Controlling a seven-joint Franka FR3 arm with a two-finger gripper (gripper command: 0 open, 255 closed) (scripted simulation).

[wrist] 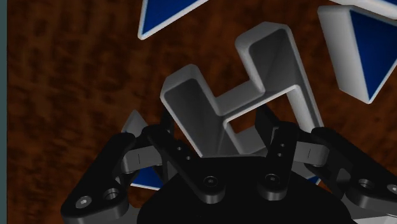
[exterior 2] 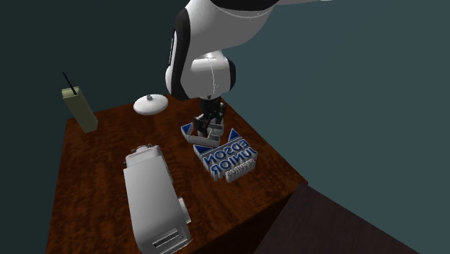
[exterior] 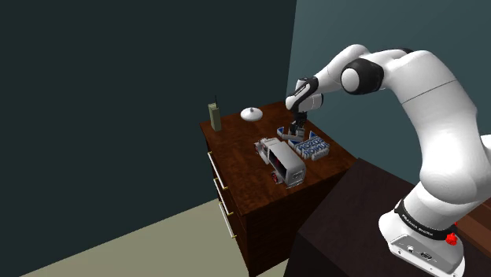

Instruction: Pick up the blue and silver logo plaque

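Plainly, the plaque (exterior 2: pixel 227 157) reads "EDSON JUNIOR" beside the tool (exterior 2: pixel 210 124).

Wrist view: plaque (wrist: pixel 254 83) spills past edges, blue corners cropped, lower silver part hidden behind claw (wrist: pixel 224 137). Shoulder view: plaque lettering too small for you to read; stand (exterior: pixel 346 228) clipped by bottom edge. Second exterior view: arm (exterior 2: pixel 205 72) cut off by top edge above you.
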